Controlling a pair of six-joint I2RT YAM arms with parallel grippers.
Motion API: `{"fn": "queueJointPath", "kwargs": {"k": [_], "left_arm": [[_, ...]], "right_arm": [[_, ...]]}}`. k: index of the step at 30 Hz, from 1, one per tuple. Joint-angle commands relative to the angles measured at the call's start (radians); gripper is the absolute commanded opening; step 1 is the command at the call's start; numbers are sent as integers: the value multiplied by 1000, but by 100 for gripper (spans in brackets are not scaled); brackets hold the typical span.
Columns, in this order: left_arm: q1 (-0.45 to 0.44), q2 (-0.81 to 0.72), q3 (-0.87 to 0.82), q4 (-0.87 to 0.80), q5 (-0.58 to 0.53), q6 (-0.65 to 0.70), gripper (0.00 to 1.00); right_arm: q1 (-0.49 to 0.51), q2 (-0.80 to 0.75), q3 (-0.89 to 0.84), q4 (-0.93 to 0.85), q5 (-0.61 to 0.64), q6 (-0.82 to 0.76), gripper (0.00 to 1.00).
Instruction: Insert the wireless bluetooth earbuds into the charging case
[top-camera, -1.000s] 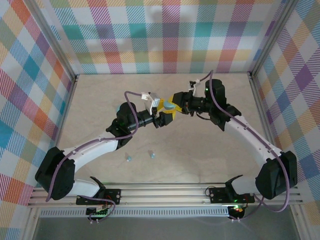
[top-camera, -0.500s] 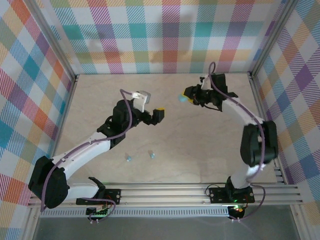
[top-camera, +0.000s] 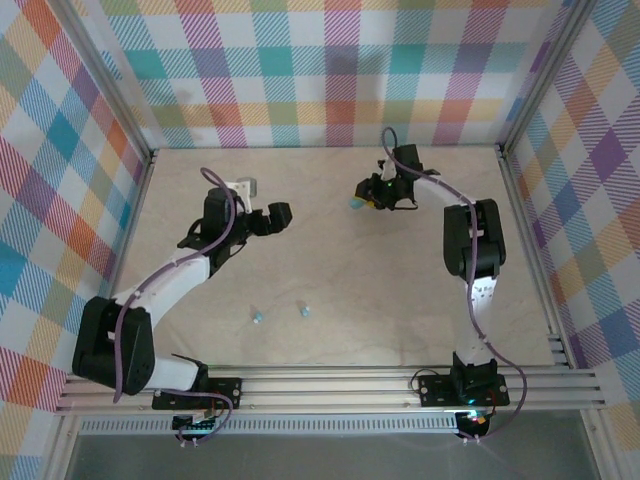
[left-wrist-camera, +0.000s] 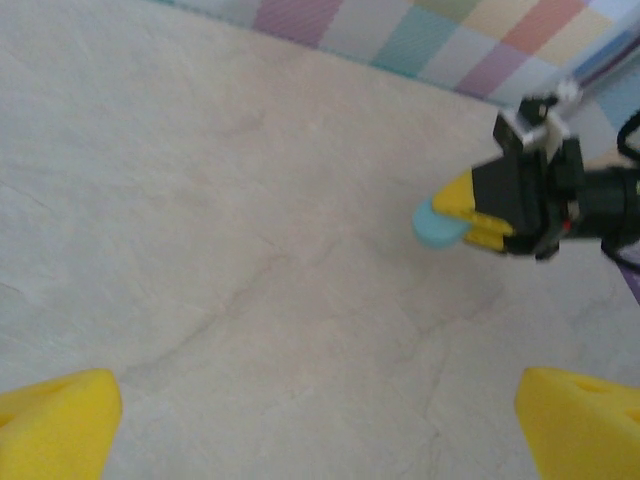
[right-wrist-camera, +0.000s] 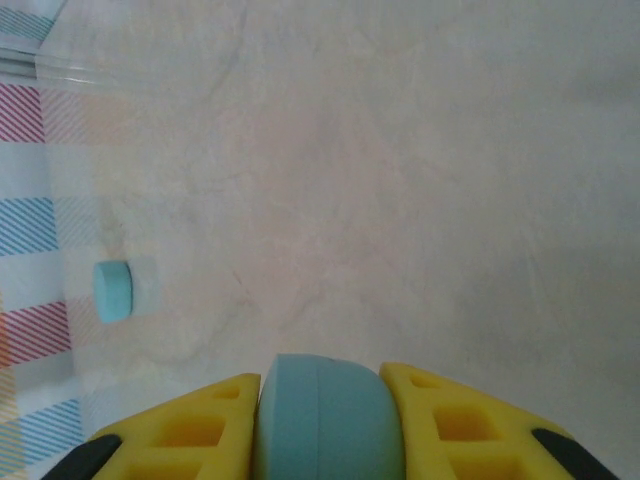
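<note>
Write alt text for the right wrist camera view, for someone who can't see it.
The right gripper is clamped on a light-blue oval case at the bottom edge, between yellow fingers, over a pale marbled table. A small light-blue object lies far left by the plaid wall.

A beige marbled tabletop sits enclosed by plaid walls.

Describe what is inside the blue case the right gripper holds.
The case, clamped in the right gripper, shows only its shell; the inside is hidden. Two earbuds lie on the table.
</note>
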Motion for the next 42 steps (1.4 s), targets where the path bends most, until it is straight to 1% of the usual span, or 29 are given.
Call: {"fn": "queueJointPath", "kwargs": {"k": [1,5,9,11,12,14,19,21,23,25,27,29,31,34,35,38,42], "left_arm": [[12,34,40,7,82,5,100],[17,62,32,60,104,1,100],[17,87,44,60,141,12,100],[18,91,48,57,159,23,100],[18,93,49,54,161,29,100],[19,94,50,49,157,36,100],[20,88,47,21,129,65,99],[21,94,83,-54,133,102,94],[21,107,143,-172,131,160,89],[23,117,193,-274,100,209,87],[26,122,225,-349,45,239,87],[31,125,246,-412,-32,256,89],[41,127,254,-438,-114,262,91],[71,159,273,-464,-238,244,93],[85,180,290,-474,-255,245,94],[125,256,345,-482,-259,246,94],[167,390,445,-509,-254,221,91]], "right_arm": [[-3,80,96,-100,20,-80,27],[-10,155,175,-153,16,-90,28],[-18,168,187,-179,41,-99,31],[-21,170,196,-198,55,-110,34],[-22,171,205,-213,62,-114,37],[-22,168,216,-248,91,-126,46],[-22,125,197,-285,146,-158,56],[-22,98,195,-312,165,-172,61],[-22,59,182,-322,178,-182,66],[-22,21,169,-330,189,-192,68],[-21,-11,162,-344,200,-203,70],[-22,-44,159,-369,209,-212,72],[-22,-82,141,-377,201,-214,73],[-19,-170,52,-322,163,-196,73],[-17,-200,10,-291,146,-185,73],[-7,-265,-75,-225,108,-155,73],[24,-309,-139,-179,71,-131,72]]}}
